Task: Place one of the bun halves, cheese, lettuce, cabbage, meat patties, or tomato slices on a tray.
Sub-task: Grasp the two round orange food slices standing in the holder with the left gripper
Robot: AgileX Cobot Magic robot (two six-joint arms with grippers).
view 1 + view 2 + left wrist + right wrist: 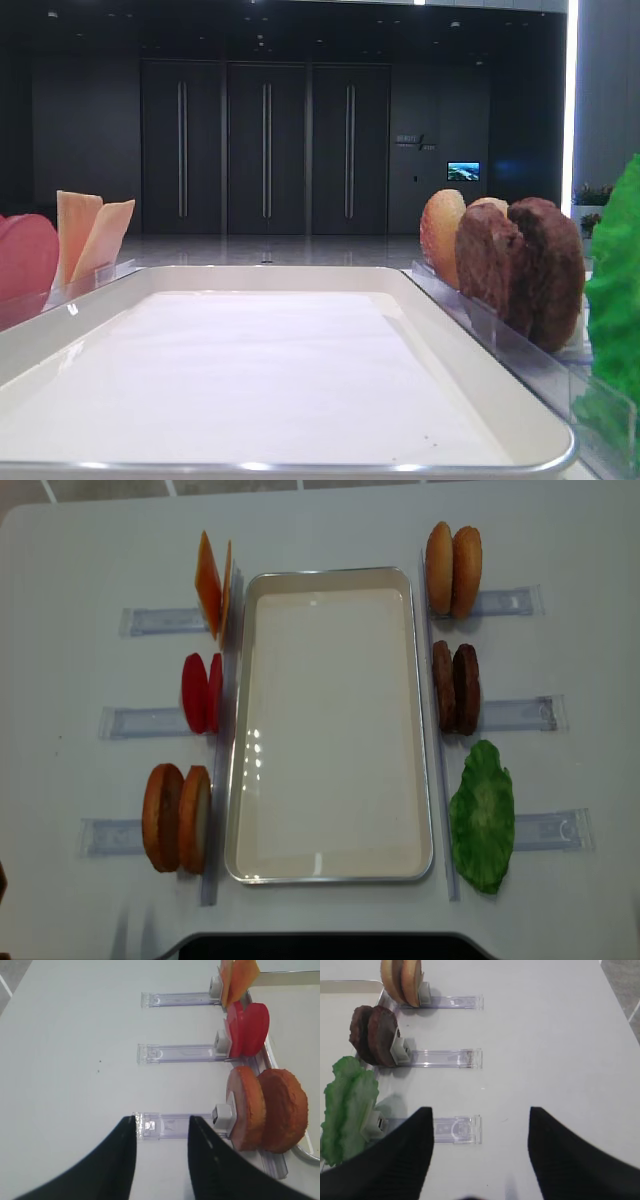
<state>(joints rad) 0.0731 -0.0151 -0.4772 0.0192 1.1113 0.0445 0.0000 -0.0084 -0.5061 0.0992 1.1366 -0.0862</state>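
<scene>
White tray [330, 870] at table centre, liner bare. On its left, standing in clear racks [150, 721]: cheese [208, 583], tomato slices [201, 692], bun halves [177, 817]. On its right: second bun pair [453, 569], meat patties [456, 687], lettuce [483, 815]. Left gripper [162, 1147] part open over the rack beside the near buns, holding nothing. Right gripper [480, 1152] part open, empty, beside the lettuce.

Rear wall [90, 140] dark, fitted with three tall double doors [265, 148] bearing vertical handles. Small lit screen [463, 171] right of them. Glossy floor [270, 250]. White tabletop [560, 540].
</scene>
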